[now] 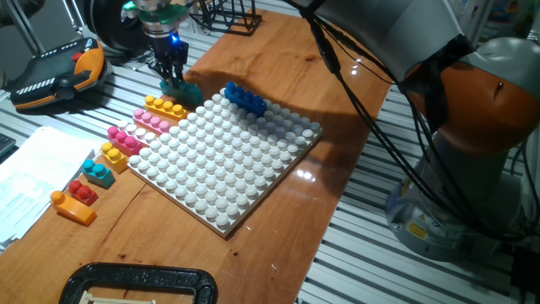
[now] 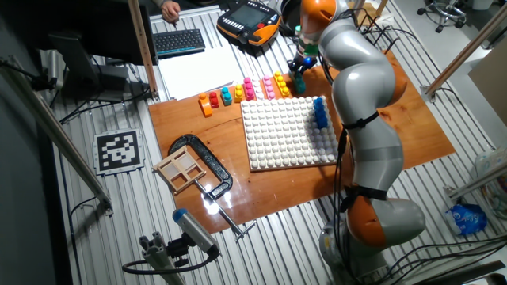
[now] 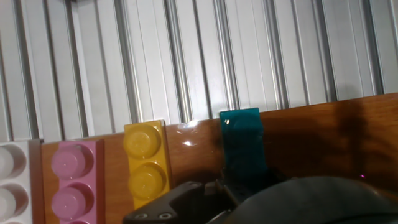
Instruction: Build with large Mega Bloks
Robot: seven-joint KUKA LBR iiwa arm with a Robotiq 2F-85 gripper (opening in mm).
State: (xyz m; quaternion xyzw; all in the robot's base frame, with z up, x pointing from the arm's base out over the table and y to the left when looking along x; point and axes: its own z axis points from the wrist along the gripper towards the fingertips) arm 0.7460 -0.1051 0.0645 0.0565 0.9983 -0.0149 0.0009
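Observation:
My gripper (image 1: 173, 78) stands at the back left edge of the wooden board, shut on a teal brick (image 1: 184, 89) that rests on the board. In the hand view the teal brick (image 3: 241, 140) runs in between my fingers. Beside it lie a yellow brick (image 3: 145, 163) and a pink brick (image 3: 73, 180). The row goes on with a magenta brick (image 1: 125, 138), a small teal brick next to a yellow one and a red brick next to an orange one. A dark blue brick (image 1: 245, 99) sits on the far edge of the white baseplate (image 1: 224, 160).
A teach pendant (image 1: 59, 72) and papers (image 1: 34, 169) lie left of the board. A black clamp (image 2: 202, 162) and a small wooden tray (image 2: 181, 169) sit at the board's near corner. A black wire rack (image 1: 228, 17) stands behind. The arm's base (image 2: 372, 222) is at the right.

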